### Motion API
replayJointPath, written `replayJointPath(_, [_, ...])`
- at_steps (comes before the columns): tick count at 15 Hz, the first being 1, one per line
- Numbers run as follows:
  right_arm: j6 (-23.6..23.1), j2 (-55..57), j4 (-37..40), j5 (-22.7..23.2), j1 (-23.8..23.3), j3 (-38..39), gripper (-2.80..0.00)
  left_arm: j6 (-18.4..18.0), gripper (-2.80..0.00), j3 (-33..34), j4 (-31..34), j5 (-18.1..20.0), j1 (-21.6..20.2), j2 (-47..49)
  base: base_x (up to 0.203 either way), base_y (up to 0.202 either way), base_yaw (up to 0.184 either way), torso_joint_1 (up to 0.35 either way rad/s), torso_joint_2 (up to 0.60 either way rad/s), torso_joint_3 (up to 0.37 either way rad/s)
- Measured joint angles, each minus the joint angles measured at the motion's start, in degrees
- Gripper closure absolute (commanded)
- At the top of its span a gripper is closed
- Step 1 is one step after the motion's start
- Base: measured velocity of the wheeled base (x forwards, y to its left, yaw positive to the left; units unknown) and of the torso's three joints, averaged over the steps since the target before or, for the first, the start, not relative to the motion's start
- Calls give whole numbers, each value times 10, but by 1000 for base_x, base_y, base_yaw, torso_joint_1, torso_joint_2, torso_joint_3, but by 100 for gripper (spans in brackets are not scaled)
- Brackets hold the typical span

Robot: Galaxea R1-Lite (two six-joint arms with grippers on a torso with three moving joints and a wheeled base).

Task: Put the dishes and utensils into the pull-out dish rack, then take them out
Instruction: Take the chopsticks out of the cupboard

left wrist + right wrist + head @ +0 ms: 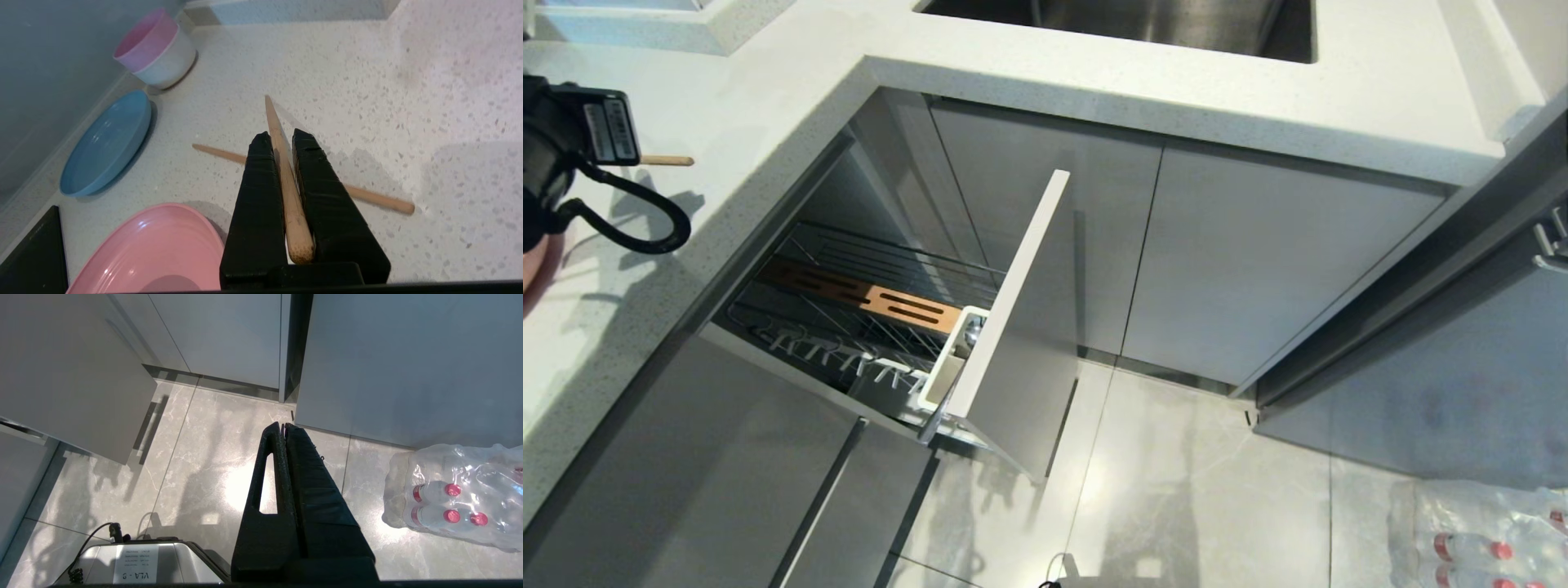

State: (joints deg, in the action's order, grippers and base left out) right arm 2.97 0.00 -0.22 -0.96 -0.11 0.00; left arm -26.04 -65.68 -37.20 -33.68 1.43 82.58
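The left gripper [282, 141] fingers pinch one chopstick [286, 183] above the surface [408, 102]; it should stay upright until over the pull-out dish rack's [1013, 310] white cutlery holder [943, 367]. Right gripper [284, 428]: parked, fingers pressed together.

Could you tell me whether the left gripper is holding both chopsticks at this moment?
No, the left gripper is shut on one chopstick only, while the other chopstick lies on the countertop.

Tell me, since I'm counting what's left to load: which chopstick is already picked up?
The chopstick clamped between the left gripper's fingers, lifted; the other chopstick lies flat on the counter beneath it.
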Motion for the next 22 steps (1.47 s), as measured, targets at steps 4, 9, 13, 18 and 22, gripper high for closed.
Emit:
replayJointPath(4, [0, 0, 0, 0, 0, 0, 0, 20, 0, -1, 73, 33, 7, 16, 0, 0, 0, 0, 0, 0])
replayJointPath(9, [0, 0, 0, 0, 0, 0, 0, 36, 0, -7, 121, 65, 10, 40, 0, 0, 0, 0, 0, 0])
replayJointPath(13, [0, 0, 0, 0, 0, 0, 0, 36, 0, -7, 118, 65, 9, 41, 0, 0, 0, 0, 0, 0])
replayJointPath(18, [0, 0, 0, 0, 0, 0, 0, 35, -280, -11, 118, 60, 7, 37, 0, 0, 0, 0, 0, 0])
replayJointPath(22, [0, 0, 0, 0, 0, 0, 0, 36, -280, -16, 121, 62, 7, 23, 0, 0, 0, 0, 0, 0])
